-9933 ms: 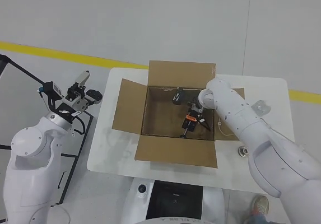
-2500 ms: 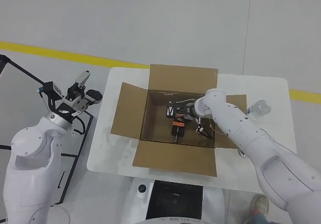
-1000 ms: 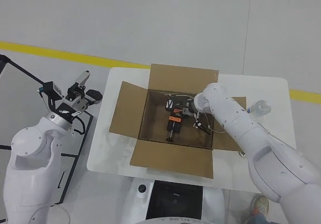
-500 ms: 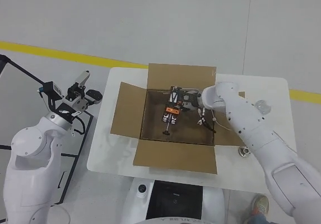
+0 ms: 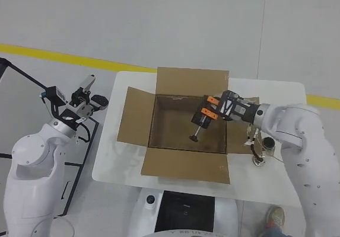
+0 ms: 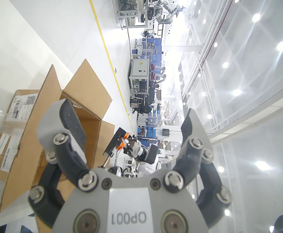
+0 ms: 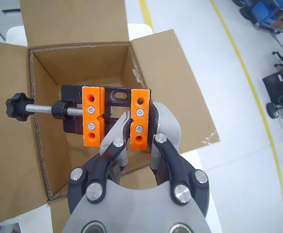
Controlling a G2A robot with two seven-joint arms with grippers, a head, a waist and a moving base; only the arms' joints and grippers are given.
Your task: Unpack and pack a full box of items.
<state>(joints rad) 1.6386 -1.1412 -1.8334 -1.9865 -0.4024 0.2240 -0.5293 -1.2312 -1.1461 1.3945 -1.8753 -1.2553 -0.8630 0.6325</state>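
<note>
Over the right side of the open cardboard box [image 5: 184,77] on the white counter [image 5: 276,95], your right claw [image 5: 222,109] is clamped on one orange block of a small vise [image 5: 201,120]. Its wrist view gives you the detail: a black frame, two orange blocks [image 7: 92,115] with screw heads, and a threaded rod ending in a black knob [image 7: 16,109]. The left wrist view alone shows you white barcode labels [image 6: 22,103] on the box's outer side wall. There your left claw [image 6: 129,115] hangs with its fingers apart and empty, well apart from the box.
</note>
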